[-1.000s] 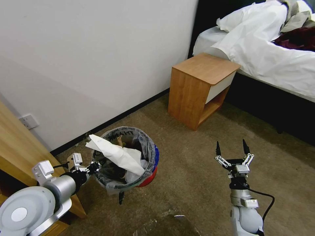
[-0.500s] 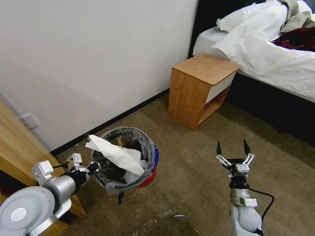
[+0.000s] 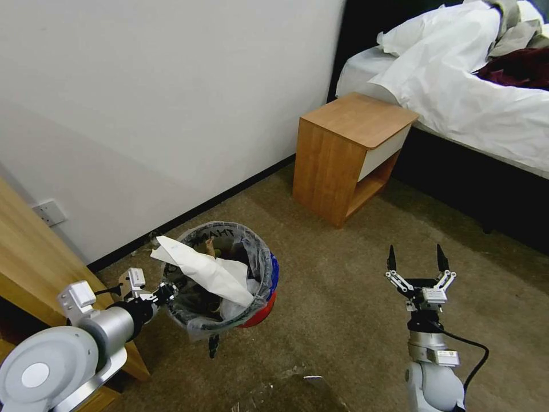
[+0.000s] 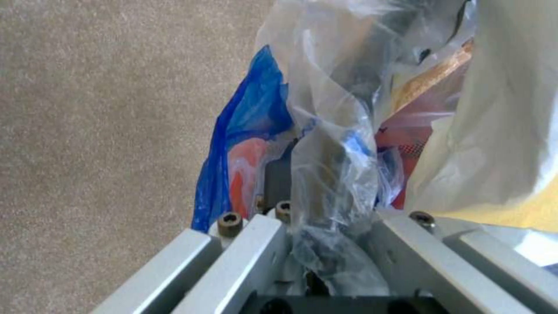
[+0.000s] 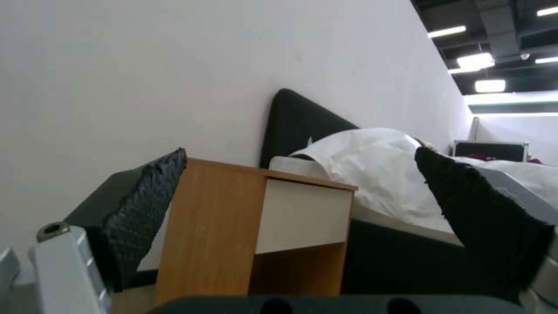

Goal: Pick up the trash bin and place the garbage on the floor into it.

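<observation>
The trash bin point(image 3: 258, 312), red with blue plastic and a clear bag liner, tilts just above the floor point(image 3: 343, 303) near the wall. My left gripper point(image 3: 167, 290) is shut on the liner at the bin's near rim. In the left wrist view, its fingers pinch the liner of the trash bin point(image 4: 250, 113). Garbage fills the bin: a large white crumpled paper point(image 3: 200, 268) sticks out over the rim, with brown paper behind it. My right gripper point(image 3: 417, 258) stands open and empty above the carpet to the right, fingertips up.
A wooden nightstand point(image 3: 351, 154) stands against the wall beside a bed with white sheets point(image 3: 457, 86). A wooden cabinet point(image 3: 28, 252) is close to my left arm. Shiny tape point(image 3: 311, 377) crosses the carpet near my base.
My right gripper has drifted a little to the right, still open. The bin in my left gripper has barely shifted.
</observation>
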Controlling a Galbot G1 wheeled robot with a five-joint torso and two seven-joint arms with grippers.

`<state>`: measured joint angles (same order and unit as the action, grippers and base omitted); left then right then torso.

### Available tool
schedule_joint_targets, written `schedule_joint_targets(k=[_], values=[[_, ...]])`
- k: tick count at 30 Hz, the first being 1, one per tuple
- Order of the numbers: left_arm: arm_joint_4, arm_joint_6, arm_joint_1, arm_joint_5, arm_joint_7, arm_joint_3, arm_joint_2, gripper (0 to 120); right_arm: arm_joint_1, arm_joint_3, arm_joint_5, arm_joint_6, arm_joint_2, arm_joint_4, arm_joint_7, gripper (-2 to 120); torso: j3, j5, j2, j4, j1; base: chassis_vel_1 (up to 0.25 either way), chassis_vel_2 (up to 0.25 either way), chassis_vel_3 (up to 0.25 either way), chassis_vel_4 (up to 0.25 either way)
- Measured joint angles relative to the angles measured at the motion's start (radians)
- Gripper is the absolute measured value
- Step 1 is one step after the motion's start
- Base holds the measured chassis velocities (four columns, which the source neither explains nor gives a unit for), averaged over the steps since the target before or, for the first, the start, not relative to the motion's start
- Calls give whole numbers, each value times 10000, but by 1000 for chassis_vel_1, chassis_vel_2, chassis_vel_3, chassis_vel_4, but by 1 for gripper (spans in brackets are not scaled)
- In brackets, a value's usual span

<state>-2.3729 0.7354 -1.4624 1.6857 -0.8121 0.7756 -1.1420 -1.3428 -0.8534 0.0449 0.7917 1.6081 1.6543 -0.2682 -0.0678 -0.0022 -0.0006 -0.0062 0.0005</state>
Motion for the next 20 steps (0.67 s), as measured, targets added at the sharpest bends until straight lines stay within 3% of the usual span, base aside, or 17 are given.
schedule_joint_targets(k=[20], values=[[92, 0, 45, 5, -43, -56, -11, 0, 69, -113, -22, 86, 0, -69, -67, 100, 0, 0, 0, 0, 0, 0, 0, 0, 0]])
